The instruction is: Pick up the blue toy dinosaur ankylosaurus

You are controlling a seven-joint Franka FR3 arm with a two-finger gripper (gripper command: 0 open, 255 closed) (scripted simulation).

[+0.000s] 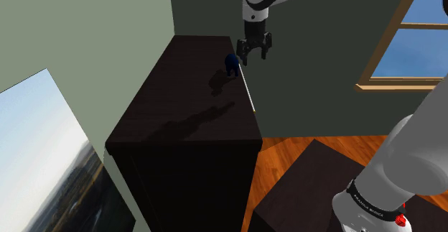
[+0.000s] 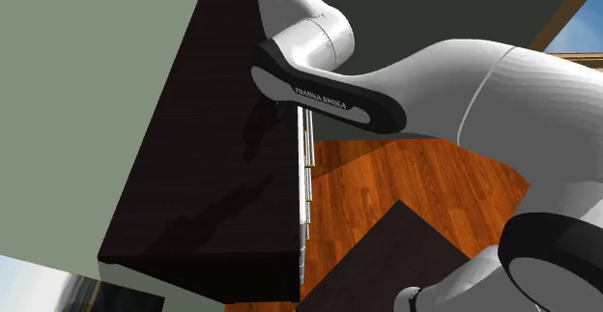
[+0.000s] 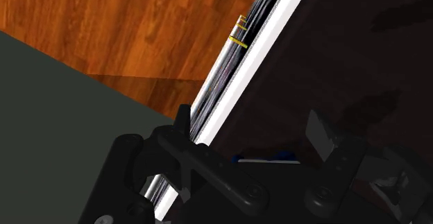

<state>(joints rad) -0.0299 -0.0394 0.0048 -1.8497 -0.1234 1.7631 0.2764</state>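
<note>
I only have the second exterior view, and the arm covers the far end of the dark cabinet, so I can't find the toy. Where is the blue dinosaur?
Observer: In the shoulder view the blue dinosaur stands on the cabinet top, near its far end and close to the edge on that view's right.
Operator: And the pincer?
Observer: The pincer hangs beside the toy, toward the shoulder view's right, roughly over that edge.
Operator: Is it open?
Observer: Yes. In the wrist view its fingers stand apart and clasp nothing.
</note>
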